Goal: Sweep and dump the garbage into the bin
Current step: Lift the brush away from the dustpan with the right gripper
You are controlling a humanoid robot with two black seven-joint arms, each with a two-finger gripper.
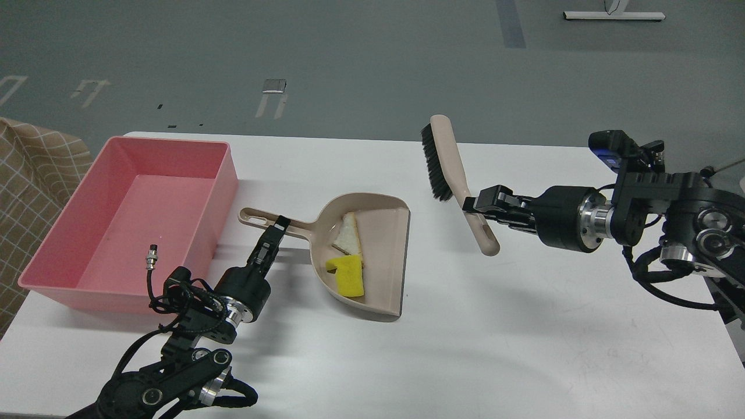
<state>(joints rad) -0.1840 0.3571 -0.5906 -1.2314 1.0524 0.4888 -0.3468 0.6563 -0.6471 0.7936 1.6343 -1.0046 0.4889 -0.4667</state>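
The garbage lies in the beige dustpan [385, 256]: a white bread wedge with brown crust [348, 234] and a yellow sponge chunk [348, 276] in front of it. My left gripper [280, 226] is shut on the dustpan's handle [256, 217], with the pan flat on the table. My right gripper [472, 203] is shut on the beige black-bristled brush [448, 163] and holds it in the air, right of and above the dustpan. The pink bin [64, 224] stands at the left, open and empty inside.
The white table [495, 326] carries everything; its right edge lies under my right arm. A checked beige cloth [23, 192] hangs left of the bin. Grey floor lies beyond the table's far edge.
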